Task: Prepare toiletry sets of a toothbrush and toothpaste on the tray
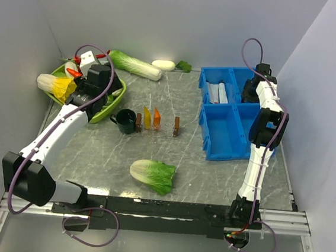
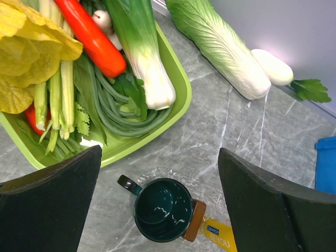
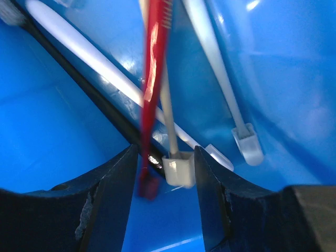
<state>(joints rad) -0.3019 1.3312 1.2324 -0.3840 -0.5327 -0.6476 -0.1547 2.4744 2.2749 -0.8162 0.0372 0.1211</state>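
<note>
**Markings.** The yellow tube (image 2: 219, 239) carries a small blue label and dark lettering. Only "YOU" can be read, and the rest runs out of the left wrist view. No other writing is legible.

**Left gripper** (image 2: 160, 157). It is wide open, holding and touching nothing. It hangs above the mug (image 2: 163, 210), which stands upright on the counter (image 1: 210, 178). A brown block (image 2: 197, 220) touches the mug's right side, and the yellow tube lies just right of that block.

**Right gripper** (image 3: 165, 152). It is down inside the bin (image 3: 283, 79), well to the right of the mug, with its fingers (image 3: 113, 205) partly apart. The tail ends of the red brush (image 3: 152, 79) and a pale brush (image 3: 170, 126) lie between them, the red end close to one finger and the pale end close to the other. Neither is clamped, though the view is blurred. Two more pale brushes (image 3: 215, 68) lie in the bin outside the fingers.

**Other task items.** The orange tube (image 1: 157, 119) is just right of the yellow tube, and both are right of the mug. A second block (image 1: 176, 125) is further right again.

**Other.** The green tray (image 2: 176, 94), behind and left of the mug, holds vegetables.
</note>
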